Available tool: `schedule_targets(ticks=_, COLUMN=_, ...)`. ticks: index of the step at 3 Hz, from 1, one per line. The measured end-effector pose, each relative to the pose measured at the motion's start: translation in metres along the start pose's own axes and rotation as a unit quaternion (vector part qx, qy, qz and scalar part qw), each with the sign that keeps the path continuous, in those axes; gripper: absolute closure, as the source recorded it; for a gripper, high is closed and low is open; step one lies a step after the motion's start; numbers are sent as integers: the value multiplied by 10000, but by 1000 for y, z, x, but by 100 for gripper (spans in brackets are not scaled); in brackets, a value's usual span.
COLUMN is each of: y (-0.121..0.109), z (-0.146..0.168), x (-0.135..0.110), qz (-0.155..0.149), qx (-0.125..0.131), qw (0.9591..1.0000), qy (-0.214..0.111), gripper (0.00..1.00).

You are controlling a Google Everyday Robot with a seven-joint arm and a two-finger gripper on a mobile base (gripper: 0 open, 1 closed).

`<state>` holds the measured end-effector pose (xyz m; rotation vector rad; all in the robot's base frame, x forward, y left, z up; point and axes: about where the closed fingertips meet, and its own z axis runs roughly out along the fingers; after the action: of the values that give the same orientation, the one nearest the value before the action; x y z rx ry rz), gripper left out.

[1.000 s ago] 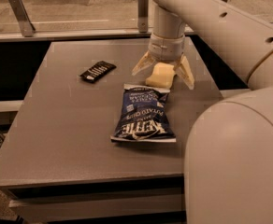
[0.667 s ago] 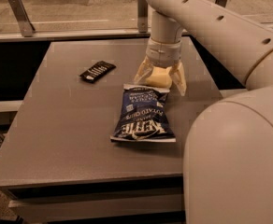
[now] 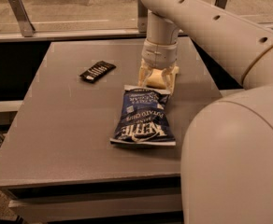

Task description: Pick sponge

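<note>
- Where the desk [image 3: 57, 139] reaches its far right part, the claw [image 3: 157, 84] stands low, fingers pressed on both sides of the sponge [image 3: 155, 78];
- the sponge sits just beyond the far end of the blue chip bag [image 3: 143, 118]; a black bar [image 3: 97, 71] lies well to the left.

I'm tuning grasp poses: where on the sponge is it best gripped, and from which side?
Likely across its two side faces, from straight above: the sponge lies flat on the table, chip bag close in front. The gripper hangs directly over it.
</note>
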<state>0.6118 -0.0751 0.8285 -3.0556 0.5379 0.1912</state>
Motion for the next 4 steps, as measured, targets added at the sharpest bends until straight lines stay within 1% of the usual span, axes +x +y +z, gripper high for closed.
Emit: schedule_targets(ticks=4, y=3, z=-2, x=1, qz=36, qx=-10, qw=10000, qy=8, gripper=57)
